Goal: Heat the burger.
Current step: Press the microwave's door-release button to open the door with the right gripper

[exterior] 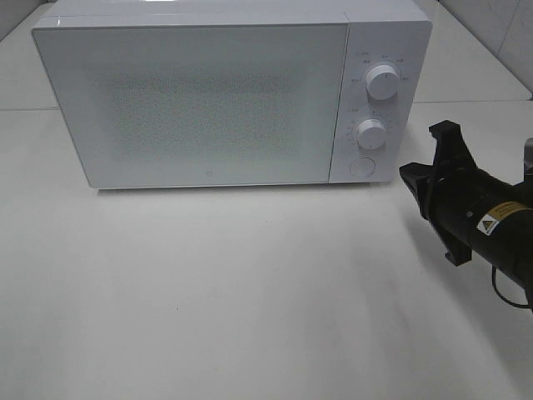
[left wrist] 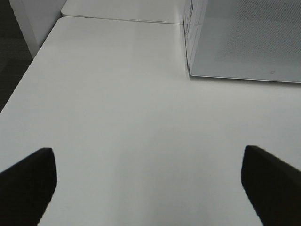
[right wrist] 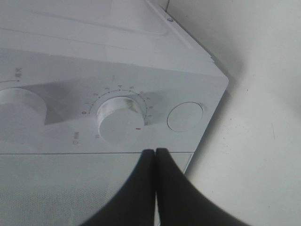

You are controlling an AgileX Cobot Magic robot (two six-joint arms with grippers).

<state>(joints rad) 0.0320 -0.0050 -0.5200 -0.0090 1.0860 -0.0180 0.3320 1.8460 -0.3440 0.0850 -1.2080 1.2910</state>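
I saw the microwave (exterior: 208, 33) all white, its door (exterior: 200, 100) speckled with a fine grey dot mesh. At three o'clock of the door, the upper knob (exterior: 382, 82) and lower knob (exterior: 371, 132) were white, ringed by dark ticks; the lower one bore a small red mark. The table (exterior: 250, 292) was plain white. The right gripper (right wrist: 155, 153) was black, with a yellow label (exterior: 500, 218) at its four o'clock; the left gripper (left wrist: 148, 157) was black too

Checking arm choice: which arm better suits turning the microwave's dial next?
Probably right: the right tool, shut, faces the lower dial; the left tool hangs open over the table by the microwave's other end.
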